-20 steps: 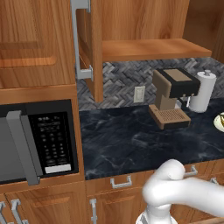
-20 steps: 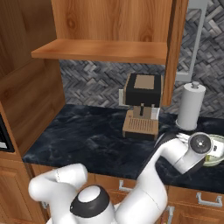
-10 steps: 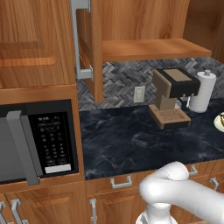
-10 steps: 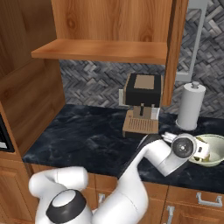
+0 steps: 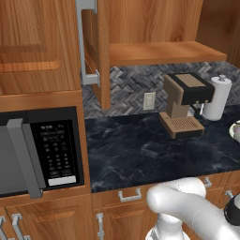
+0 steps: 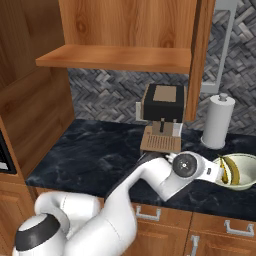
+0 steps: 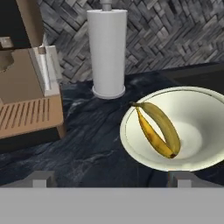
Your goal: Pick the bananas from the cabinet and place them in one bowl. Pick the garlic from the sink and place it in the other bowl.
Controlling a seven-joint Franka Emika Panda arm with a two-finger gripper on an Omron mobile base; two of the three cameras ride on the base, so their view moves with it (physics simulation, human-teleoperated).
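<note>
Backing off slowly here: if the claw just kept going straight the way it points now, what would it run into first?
Most likely the bowl holding the bananas: in the hand view its near rim sits just ahead of the claw, slightly right of centre. Dead centre is bare dark counter, so depth decides; the paper towel roll stands farther back.

The arm rises from its base at the lower left of the right base view, bends forward at a white elbow, and reaches low and to the right — the forearm runs nearly level, just above the desk. The wrist, marked by a round dark joint cap, sits at the far end of this reach. The tool (image 6: 218,172) points onward to the right from the wrist. In the hand view, the two finger tips (image 7: 40,178) stand far apart at the bottom edge — jaws spread wide, nothing between them.
</note>
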